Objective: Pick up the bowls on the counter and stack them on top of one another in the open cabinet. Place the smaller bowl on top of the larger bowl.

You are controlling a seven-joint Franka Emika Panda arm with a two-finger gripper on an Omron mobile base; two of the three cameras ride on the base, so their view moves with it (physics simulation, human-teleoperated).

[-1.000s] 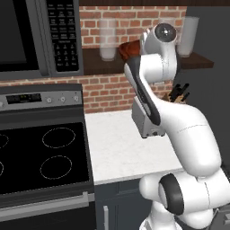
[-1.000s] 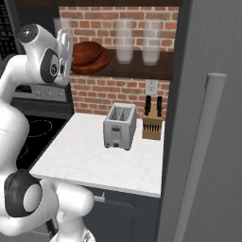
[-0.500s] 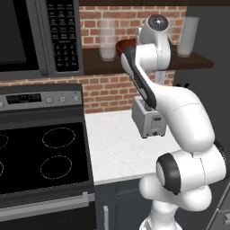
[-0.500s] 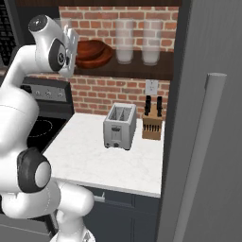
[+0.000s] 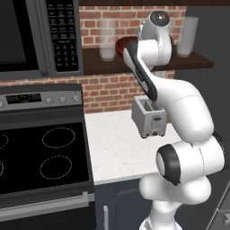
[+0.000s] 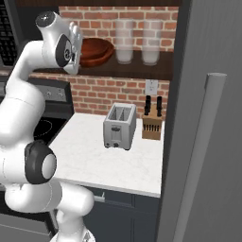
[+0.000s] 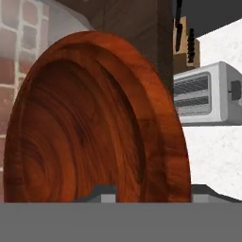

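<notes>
Two reddish-brown bowls sit stacked on the dark wooden shelf [image 6: 134, 70] of the open cabinet, the smaller bowl [image 6: 98, 44] nested on the larger bowl [image 6: 94, 58]. In the left base view a piece of the stack [image 5: 121, 45] shows left of my wrist. My gripper [image 6: 77, 46] is up at shelf height, right beside the stack's left rim. In the hand view the bowls [image 7: 85, 127] loom very close. My gripper [image 7: 151, 193] is open, its two tips wide apart low in that view, with the stack's right rim above the gap. The white counter [image 6: 90, 160] has no bowl on it.
A silver toaster [image 6: 119, 125] and a knife block [image 6: 152, 125] stand on the counter under the shelf. Two frosted glasses [image 6: 124, 42] [image 6: 151, 42] stand on the shelf right of the bowls. The black stove [image 5: 45, 157] and microwave [image 5: 36, 36] are left; a grey door [image 6: 208, 142] is right.
My arm's upper joints have swung up and toward the stove side while the hand stays by the shelf. The stacked bowls have shifted a little.
</notes>
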